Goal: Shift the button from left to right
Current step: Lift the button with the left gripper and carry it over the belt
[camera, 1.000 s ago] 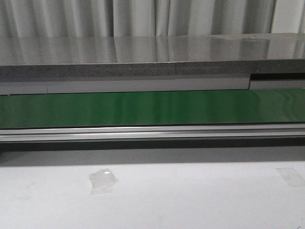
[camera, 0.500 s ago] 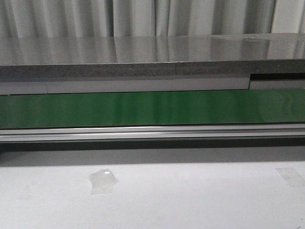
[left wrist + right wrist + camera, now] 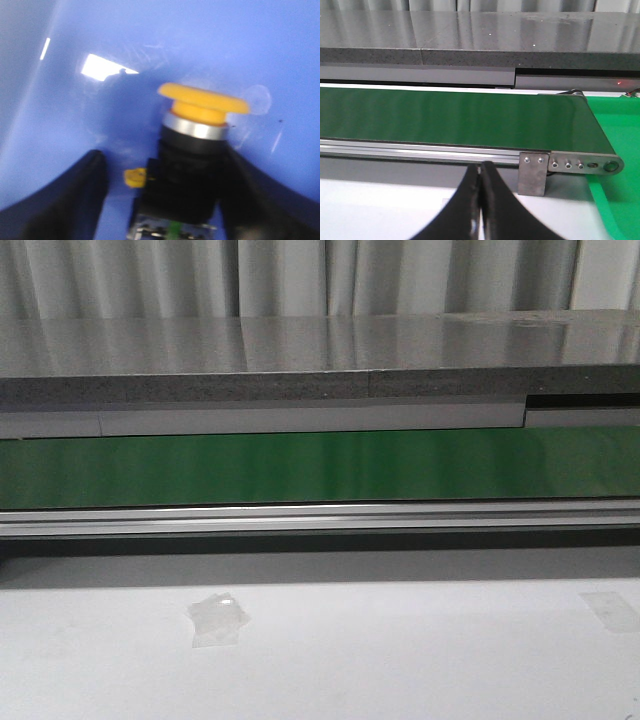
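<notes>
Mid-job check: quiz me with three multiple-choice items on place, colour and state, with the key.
1. Where is the orange-capped, dark-bodied push-button? A on the belt; B between the left gripper's fingers, against a blue surface; C in the right gripper.
2. The conveyor belt's colour? A green; B black; C white.
3. The right gripper is: A wide open; B holding the button; C shut, empty.
Key: B, the left wrist view shows it; A, green in the front view; C, its fingers meet with nothing between.

button [image 3: 192, 150] | orange cap, dark body | on its side (blurred), on blue surface
</notes>
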`<state>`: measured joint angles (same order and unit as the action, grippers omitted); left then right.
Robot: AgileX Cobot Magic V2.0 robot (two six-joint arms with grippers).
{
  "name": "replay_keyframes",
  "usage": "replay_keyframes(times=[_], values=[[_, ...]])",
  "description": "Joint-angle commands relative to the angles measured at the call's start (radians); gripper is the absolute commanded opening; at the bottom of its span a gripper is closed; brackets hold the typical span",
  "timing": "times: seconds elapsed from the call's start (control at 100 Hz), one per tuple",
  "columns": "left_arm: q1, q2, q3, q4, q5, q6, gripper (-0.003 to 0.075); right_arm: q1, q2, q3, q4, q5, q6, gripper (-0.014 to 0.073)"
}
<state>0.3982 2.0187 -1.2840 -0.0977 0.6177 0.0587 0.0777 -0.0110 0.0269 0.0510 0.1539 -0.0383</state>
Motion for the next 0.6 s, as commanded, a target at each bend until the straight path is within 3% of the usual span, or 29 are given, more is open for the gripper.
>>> replay_keyframes(times=[0.0,0.09,0.23,0.59], values=[[-0.004,-0.036,-0.028,-0.032,-0.004,-0.004,0.0239,-0.004,-0.018,-0.015,-0.01,-0.086,-0.004,-0.0068],[-0.004,-0.042,-0.039,-0.032,0.006,-0.004,0.0119,-0.004,-0.018,-0.015,-0.01,-0.086,-0.004,-0.0068],[-0.004,-0.086,-0.041,-0.032,0.009,-0.004,0.0013,-0.004,-0.018,-0.015,-0.01,-0.086,-0.004,-0.0068],[-0.029,-0.285,-0.041,-0.033,0.08,0.029,-0.0012,-0.004,-0.018,-0.015,-0.01,-0.086,-0.004,-0.0068]])
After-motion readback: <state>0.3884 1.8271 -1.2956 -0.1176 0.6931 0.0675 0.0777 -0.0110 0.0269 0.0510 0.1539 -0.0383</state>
